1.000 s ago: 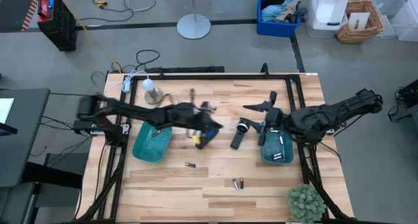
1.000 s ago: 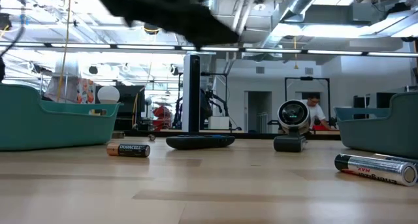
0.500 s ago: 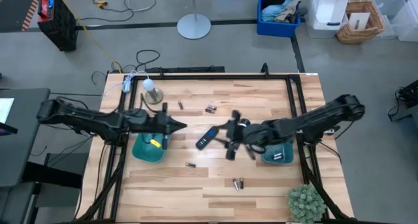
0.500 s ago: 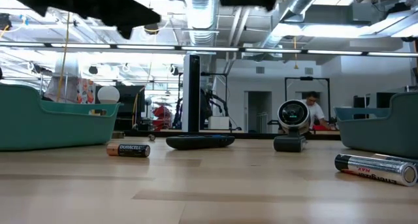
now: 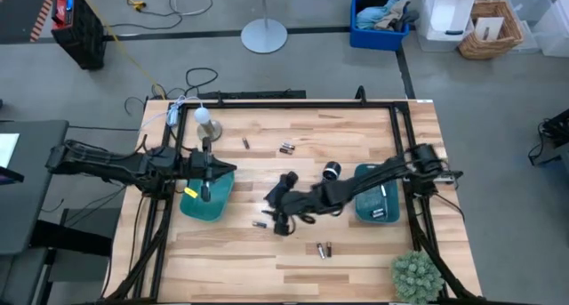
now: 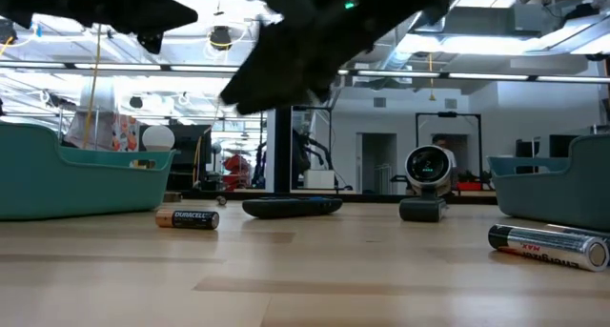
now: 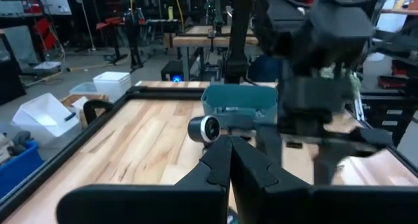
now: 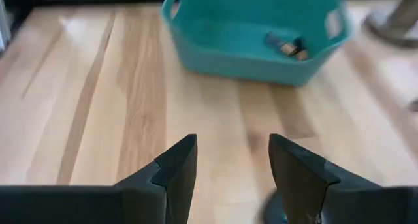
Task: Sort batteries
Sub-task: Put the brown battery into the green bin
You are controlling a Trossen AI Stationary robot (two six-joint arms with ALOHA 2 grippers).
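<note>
Batteries lie loose on the wood: one (image 5: pixel 246 143) and a pair (image 5: pixel 286 148) toward the far edge, one (image 5: pixel 260 224) near the middle, a pair (image 5: pixel 323 248) toward the near edge. The low view shows a copper-and-black cell (image 6: pixel 188 218) and a silvery one (image 6: pixel 548 246). My right gripper (image 5: pixel 277 212) is open over the table's middle, pointing toward the left teal tray (image 8: pixel 255 34), where a battery (image 8: pixel 284 44) lies. My left gripper (image 7: pixel 228 152) is shut and holds nothing; it hovers at the left tray (image 5: pixel 206 198). The right tray (image 5: pixel 378 198) holds a few cells.
The black flashlight (image 5: pixel 331 172) lies between my right arm and the right tray. The flat remote (image 6: pixel 291 207) lies at the table's middle and is hidden under my right arm in the high view. A small plant (image 5: pixel 416 274) stands at the near right corner, a white bulb (image 5: pixel 204 116) at the far left.
My left gripper drew back from the table's middle toward the left edge and now hovers at the left tray. My right gripper swung from over the right tray toward the table's left, past the flashlight, and now hangs over the middle.
</note>
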